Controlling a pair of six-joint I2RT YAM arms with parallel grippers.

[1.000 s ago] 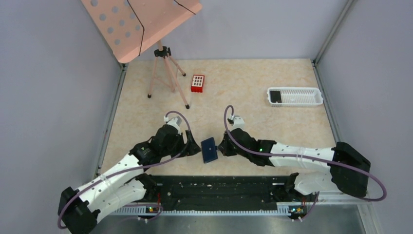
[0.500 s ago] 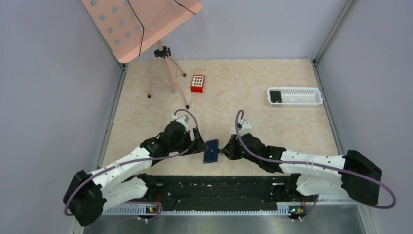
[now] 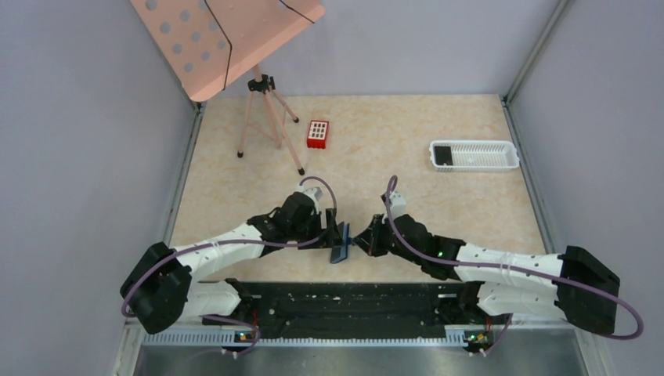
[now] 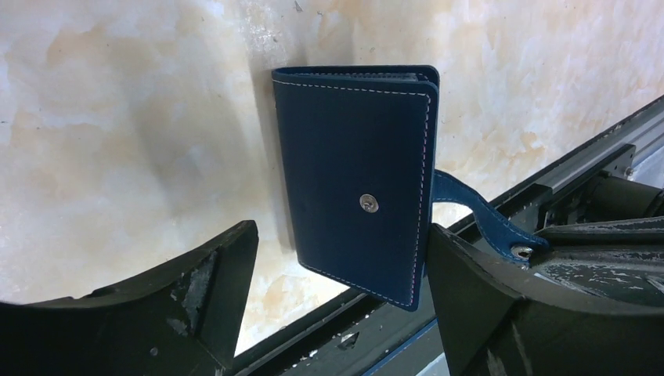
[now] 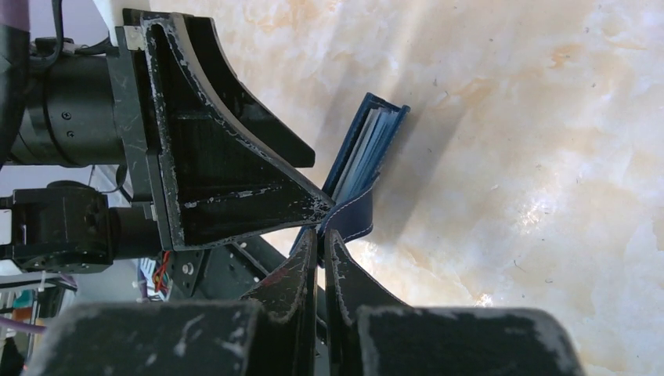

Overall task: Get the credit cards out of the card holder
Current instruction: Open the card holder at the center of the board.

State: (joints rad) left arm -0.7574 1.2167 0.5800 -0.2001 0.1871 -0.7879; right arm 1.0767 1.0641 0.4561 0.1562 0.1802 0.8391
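**Ahead of left hand (image 4: 341,229), card holder (image 4: 356,157) stands shut**

Spread open, the left hand straddles the blue holder, tipped on edge on the tabletop (image 4: 117,94), long axis along its fingers. Opposite, the right hand (image 5: 321,247) is clenched on the snap tab (image 5: 354,221). No cards show.

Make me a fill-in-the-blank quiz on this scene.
1. The card holder's snap tab is pinched in the ____.
2. The left gripper straddles the card holder, jaws ____.
3. Seen from above, the white slotted tray's dark card lies at its ____ end.
Missing: right gripper; open; left.
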